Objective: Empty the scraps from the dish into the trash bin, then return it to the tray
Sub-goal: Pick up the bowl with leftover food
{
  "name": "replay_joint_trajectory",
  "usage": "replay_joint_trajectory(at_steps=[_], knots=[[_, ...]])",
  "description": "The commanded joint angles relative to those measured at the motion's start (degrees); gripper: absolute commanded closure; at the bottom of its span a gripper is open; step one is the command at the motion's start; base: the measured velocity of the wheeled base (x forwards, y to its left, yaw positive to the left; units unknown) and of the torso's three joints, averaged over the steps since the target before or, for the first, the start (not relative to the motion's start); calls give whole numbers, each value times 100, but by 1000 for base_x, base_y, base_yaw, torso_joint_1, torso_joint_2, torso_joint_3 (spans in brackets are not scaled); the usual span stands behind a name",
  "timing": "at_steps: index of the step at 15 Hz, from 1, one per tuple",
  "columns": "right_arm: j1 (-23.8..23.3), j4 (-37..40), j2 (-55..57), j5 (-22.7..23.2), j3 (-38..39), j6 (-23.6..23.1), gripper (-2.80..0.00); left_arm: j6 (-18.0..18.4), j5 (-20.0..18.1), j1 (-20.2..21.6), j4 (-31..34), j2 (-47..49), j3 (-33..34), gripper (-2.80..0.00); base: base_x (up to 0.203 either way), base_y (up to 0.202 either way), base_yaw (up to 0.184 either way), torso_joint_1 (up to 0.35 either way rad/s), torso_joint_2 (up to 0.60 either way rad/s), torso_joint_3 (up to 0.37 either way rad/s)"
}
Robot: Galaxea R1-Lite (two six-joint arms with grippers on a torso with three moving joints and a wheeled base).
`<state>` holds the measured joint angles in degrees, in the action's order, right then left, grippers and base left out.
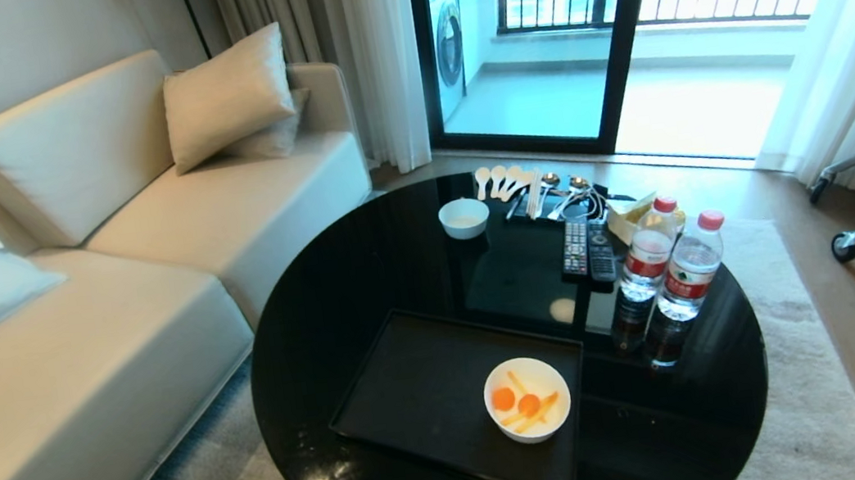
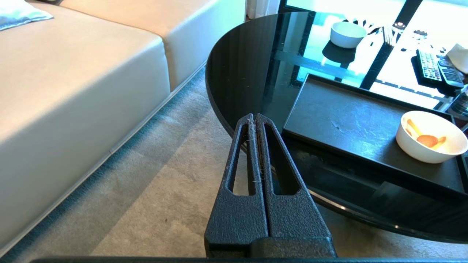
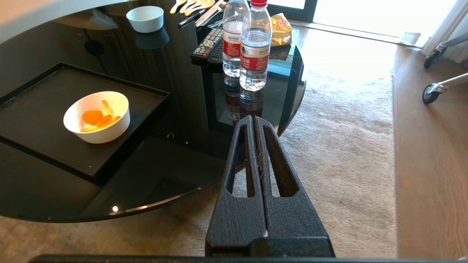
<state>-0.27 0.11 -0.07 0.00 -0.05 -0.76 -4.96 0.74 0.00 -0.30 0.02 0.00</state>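
Two grippers, both parked off the near edge of the table and out of the head view: the left gripper [image 2: 255, 117] sits over the carpet on the sofa side with its jaws pressed together and nothing between them, and the right gripper [image 3: 253, 118] sits over the carpet on the opposite side, likewise closed and empty. On the round black glass table [image 1: 334, 285] the tray [image 1: 414, 390] lies toward the near edge. The dish [image 1: 527, 399] stands upright inside the tray, at its right end near the front corner, touching neither gripper. Inside it lie the scraps [image 1: 524, 406]: orange round slices and pale yellow-orange strips. Farther back on the table stand a smaller white bowl [image 1: 464, 217], a row of spoons [image 1: 498, 181], two remote controls [image 1: 587, 249], a yellow snack packet [image 1: 631, 215] and two water bottles [image 1: 670, 266] just beside each other. A cream sofa [image 1: 115, 314] flanks the table's left side. The trash bin shows in none of the views.
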Motion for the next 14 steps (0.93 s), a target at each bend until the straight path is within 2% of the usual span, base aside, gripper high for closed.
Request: replay_joint_trajectory(at_steps=[1, 9, 12, 14], knots=[[0, -2, 7, 0, 5, -3, 0, -5, 5, 0, -5, -2, 0, 0, 0, 0, 0, 0, 0, 0], [0, -11, 7, 0, 5, -3, 0, -5, 5, 0, -5, -2, 0, 0, 0, 0, 0, 0, 0, 0], [4, -82, 422, 59, -4, -365, 0, -5, 5, 0, -5, -2, 0, 0, 0, 0, 0, 0, 0, 0], [33, -523, 1110, 330, -46, -615, 0, -5, 5, 0, -5, -2, 0, 0, 0, 0, 0, 0, 0, 0]])
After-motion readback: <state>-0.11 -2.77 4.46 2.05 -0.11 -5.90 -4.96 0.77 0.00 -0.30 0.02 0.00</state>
